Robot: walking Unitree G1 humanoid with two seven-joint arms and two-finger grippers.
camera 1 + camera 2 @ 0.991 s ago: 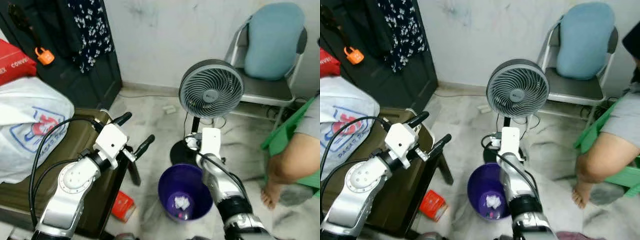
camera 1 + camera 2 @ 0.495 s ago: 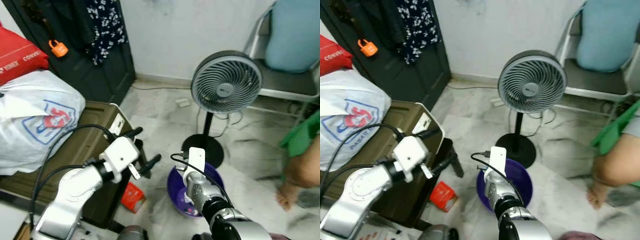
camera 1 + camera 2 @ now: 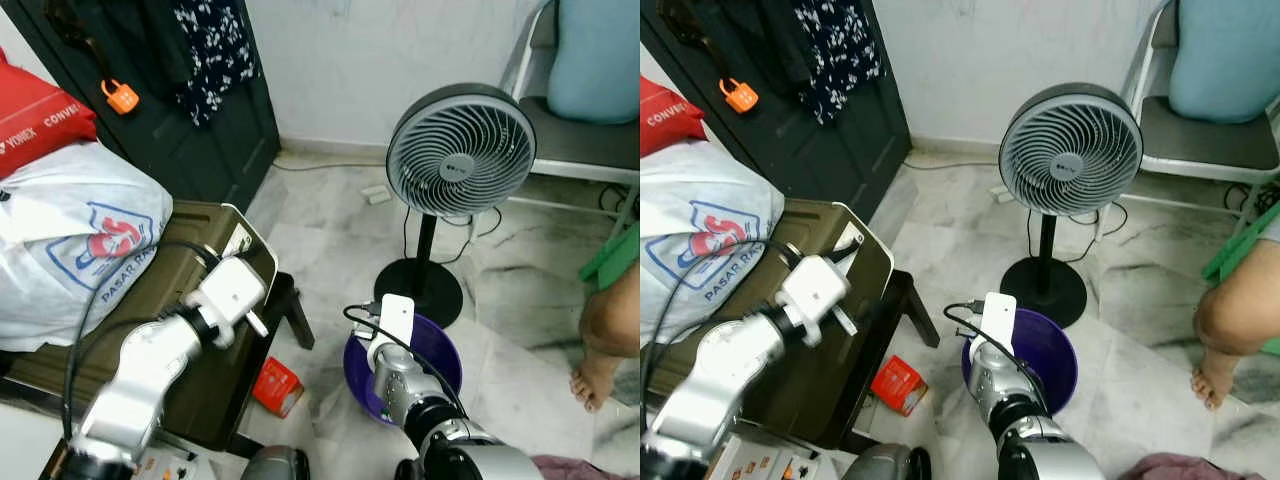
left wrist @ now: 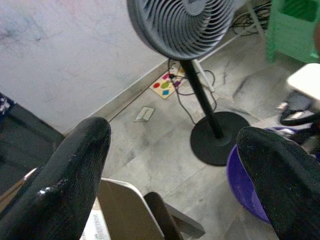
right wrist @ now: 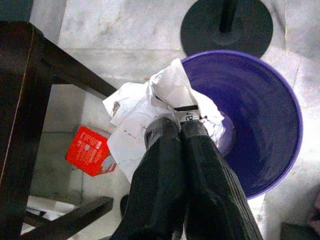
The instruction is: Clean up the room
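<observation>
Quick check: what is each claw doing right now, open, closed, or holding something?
Left claw: open, holding nothing, raised over the brown case.
Right claw: closed on crumpled paper, above the purple bin.

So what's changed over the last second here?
The camera has swung, so most of the shift is the view's. The right arm has drawn back low over the purple bin, its tool shut on crumpled paper. The left tool has pulled in, open. The fan and red box stay put.

Bin (image 3: 436, 345) on the floor before the fan (image 3: 459, 150) — carton (image 3: 277, 386) to its left, beside the table (image 3: 190, 385).
</observation>
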